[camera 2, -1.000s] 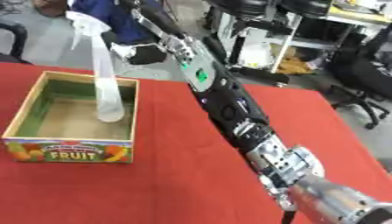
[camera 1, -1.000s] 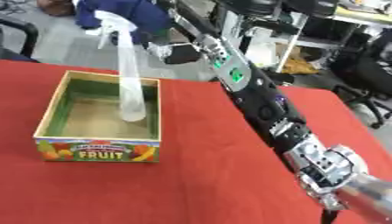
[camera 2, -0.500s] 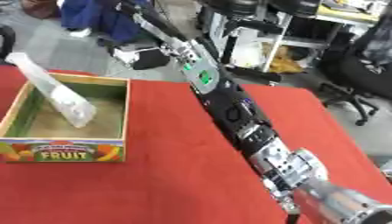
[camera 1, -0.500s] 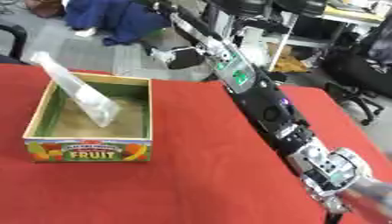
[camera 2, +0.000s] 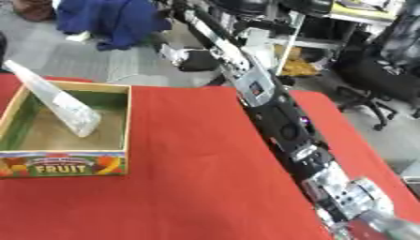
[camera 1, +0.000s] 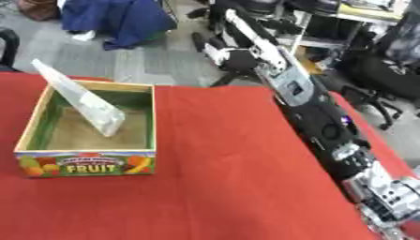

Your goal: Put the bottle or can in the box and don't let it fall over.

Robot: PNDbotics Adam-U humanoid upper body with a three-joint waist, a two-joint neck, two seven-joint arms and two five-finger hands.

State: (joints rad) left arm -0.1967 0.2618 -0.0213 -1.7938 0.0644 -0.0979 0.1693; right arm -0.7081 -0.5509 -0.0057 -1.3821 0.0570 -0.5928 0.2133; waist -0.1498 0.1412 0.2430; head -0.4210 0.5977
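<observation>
A clear spray bottle (camera 1: 90, 105) lies tilted inside the cardboard FRUIT box (camera 1: 86, 164) on the red table (camera 1: 221, 178). Its base rests on the box floor and its top sticks out over the box's far left corner. My right arm (camera 1: 316, 117) stretches from the lower right up past the table's far edge. At its end my right hand (camera 1: 220, 49) hovers blurred, well to the right of the box and apart from the bottle. My left hand does not show.
Beyond the table's far edge are grey floor, a blue cloth heap (camera 1: 115, 21), shelves and black office chairs (camera 1: 386, 70). The red tabletop stretches between the box and my right arm.
The bottle stood upright in the box a second ago; it has tipped over to the left and now leans there. My right hand has drawn away to the right. The camera has shifted too.
</observation>
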